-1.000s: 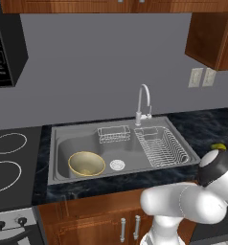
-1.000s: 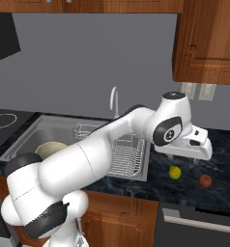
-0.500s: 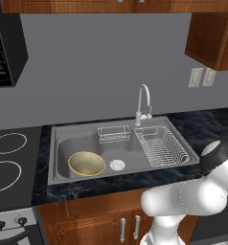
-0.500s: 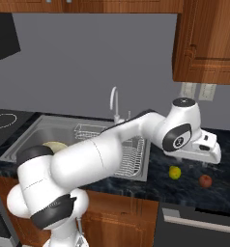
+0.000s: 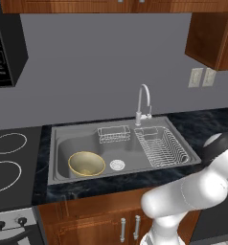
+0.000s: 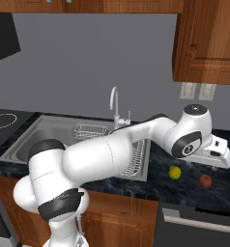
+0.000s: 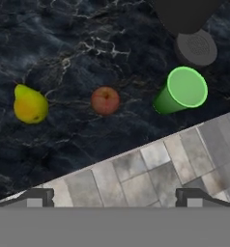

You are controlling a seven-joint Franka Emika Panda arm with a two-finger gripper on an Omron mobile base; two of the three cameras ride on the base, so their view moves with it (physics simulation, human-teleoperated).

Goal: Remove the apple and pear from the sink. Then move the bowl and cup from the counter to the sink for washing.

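Arm outstretched over counter (image 6: 184, 185)

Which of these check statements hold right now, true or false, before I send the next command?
1. The bowl lies in the sink. True.
2. The pear is in the sink. False: it lies on the counter.
3. The apple lies between the pear and the cup in the hand view. True.
4. The hand is shut on the cup. False: the hand is open and the cup stands free on the counter.
5. The cup lies tipped over. False: it stands upright.
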